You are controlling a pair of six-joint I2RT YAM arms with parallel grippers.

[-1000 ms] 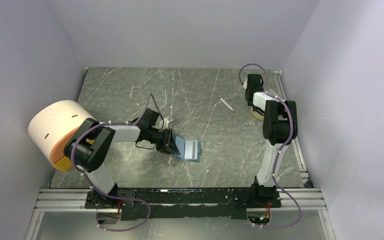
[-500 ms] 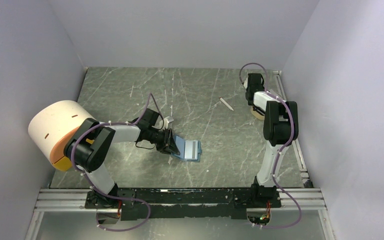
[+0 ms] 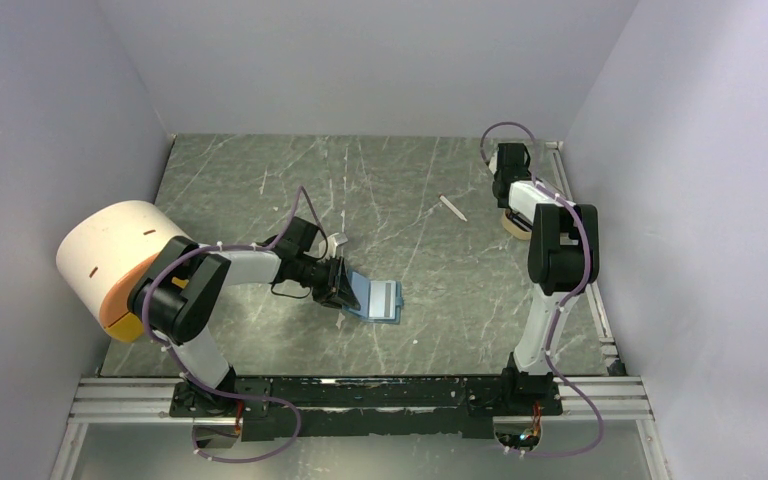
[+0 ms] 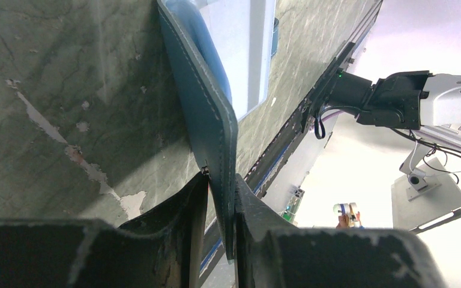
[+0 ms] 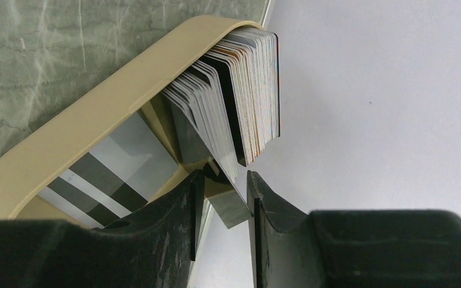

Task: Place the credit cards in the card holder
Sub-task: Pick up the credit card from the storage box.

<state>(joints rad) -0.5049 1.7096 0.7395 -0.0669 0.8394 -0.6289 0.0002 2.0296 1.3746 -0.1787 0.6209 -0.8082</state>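
The credit cards (image 5: 240, 102) stand on edge in a tight stack, pale ones and dark ones together, leaning in the tan tray (image 5: 96, 120) directly ahead of the right gripper (image 5: 222, 183). One grey card (image 5: 231, 207) from the near side of the stack reaches down into the gap between the gripper's two fingers. The jaws stand narrow around it, but I cannot tell if they actually pinch it. Another card with grey and dark stripes (image 5: 105, 177) lies flat on the tray floor, to the left of the fingers in the wrist view. The tray sits at the far right edge of the table (image 3: 260, 180), close to the wall.

The card holder (image 4: 201, 114) is well apart from that gripper, near the middle of the table. It lies open, and its teal outer flap is raised on edge and clamped between the fingers of the left gripper (image 4: 219, 186), which are closed tight on the leather. Beyond the fingertips, the lighter blue inner side with its pale slot panel (image 4: 258, 54) lies on the table.

A thin white stick (image 3: 451, 208) lies on the table between the two grippers, nearer the right one. A large white roll with an orange end (image 3: 110, 260) sits behind the left arm, at the left edge of the table.
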